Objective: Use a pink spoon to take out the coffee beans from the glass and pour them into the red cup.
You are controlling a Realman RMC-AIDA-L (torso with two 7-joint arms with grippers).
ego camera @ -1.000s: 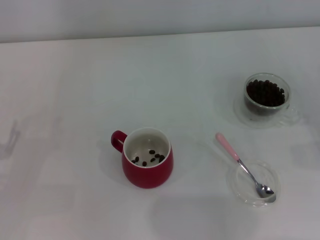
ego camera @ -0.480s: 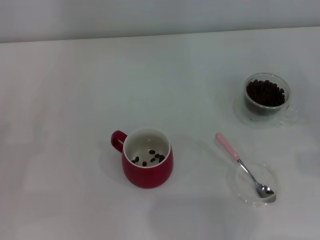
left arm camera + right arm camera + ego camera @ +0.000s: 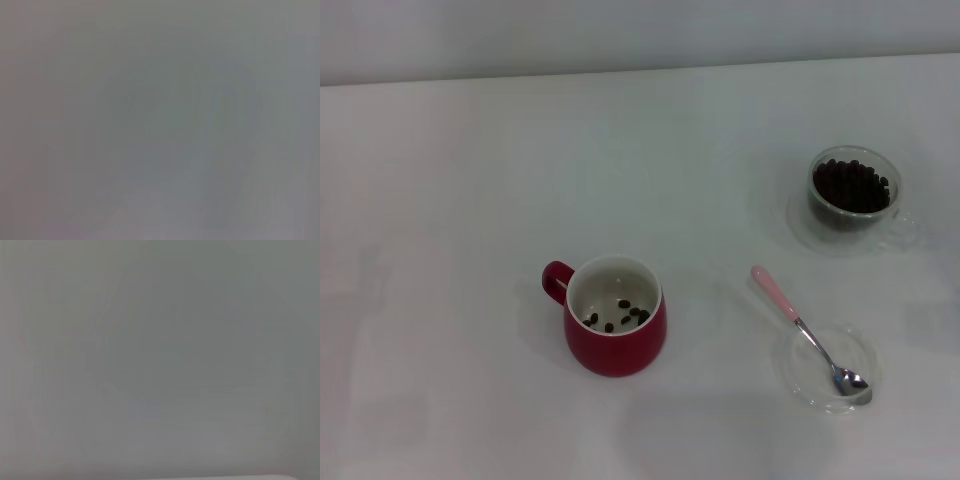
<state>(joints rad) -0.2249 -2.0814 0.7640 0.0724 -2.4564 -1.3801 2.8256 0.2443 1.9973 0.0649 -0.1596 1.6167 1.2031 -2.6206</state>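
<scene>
The pink spoon (image 3: 807, 333) lies with its bowl in a clear dish (image 3: 827, 366), right of the red cup (image 3: 613, 316). No hand is in view, so I cannot tell their state.

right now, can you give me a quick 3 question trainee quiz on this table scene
1. True or false: the red cup already holds a few coffee beans.
2. Where does the pink spoon rest its bowl? A) in the glass B) on the clear dish C) in the red cup
3. Fill in: the glass stands to the robot's ____ of the red cup.

Key: 1 true; 2 B; 3 right
</scene>
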